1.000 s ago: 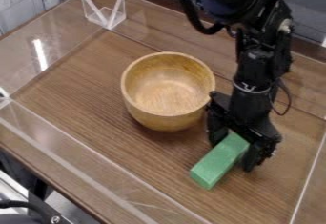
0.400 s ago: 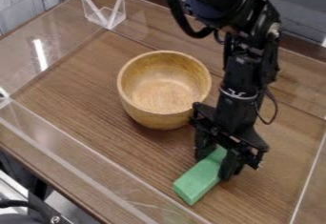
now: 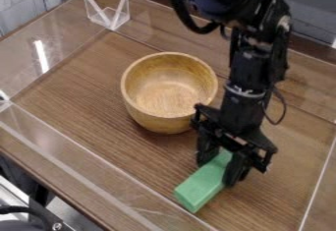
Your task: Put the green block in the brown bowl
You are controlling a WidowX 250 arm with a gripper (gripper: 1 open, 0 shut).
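We saw the gripper [image 3: 223, 168] clamped on the green block [image 3: 205, 186], at five o'clock from the brown bowl [image 3: 168, 91]; clear walls [image 3: 108, 12] surrounded the table [image 3: 79, 78]. Since a second earlier, the block had shifted nearer us.

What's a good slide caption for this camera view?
Robot gripper shut on one end of the green block, beside the empty brown bowl on a wooden table.

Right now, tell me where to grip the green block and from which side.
Grip the green block across its narrow width at its upper end, coming from above. It is a long, flat bar, so its long sides suit the gripper, now shut on that end.
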